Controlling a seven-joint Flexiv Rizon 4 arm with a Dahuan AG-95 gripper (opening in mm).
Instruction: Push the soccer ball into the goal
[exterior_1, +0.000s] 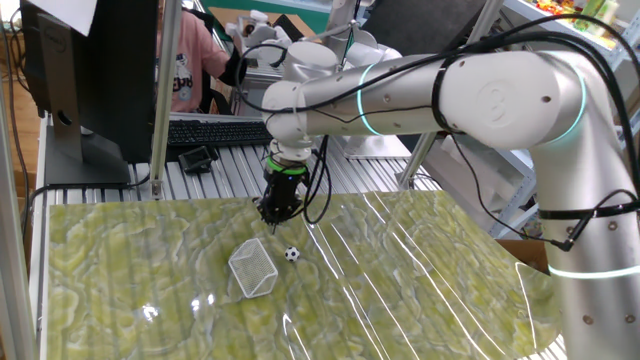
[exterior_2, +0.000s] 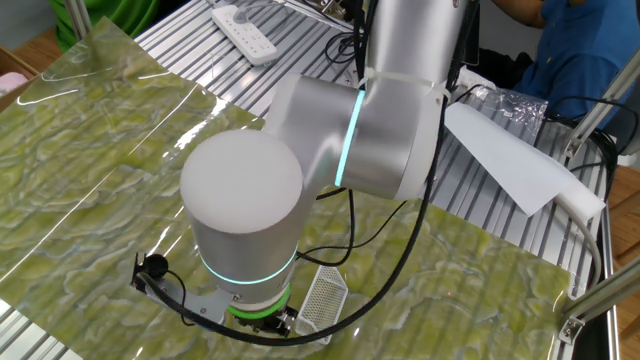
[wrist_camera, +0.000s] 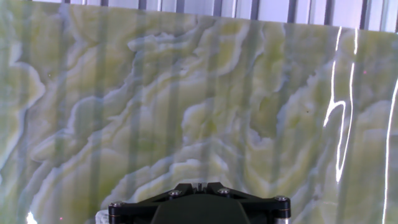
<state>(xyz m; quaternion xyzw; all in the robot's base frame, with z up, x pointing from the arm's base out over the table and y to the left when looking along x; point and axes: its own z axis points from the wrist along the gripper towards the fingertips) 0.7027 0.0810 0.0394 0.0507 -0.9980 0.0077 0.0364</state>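
Note:
The soccer ball, tiny and white with black patches, lies on the green marbled mat just right of the goal, a small white mesh box. In the other fixed view the goal shows beside my gripper, and the ball is hidden there. My gripper hangs above the mat, behind the ball and a little to its left, its fingers shut with nothing between them. The hand view shows the gripper with its jaws together over bare mat; a corner of the goal appears at the bottom edge, just left of the gripper, but not the ball.
A keyboard and a monitor stand behind the mat on the ribbed metal table. A power strip and a white sheet lie off the mat. A person sits behind.

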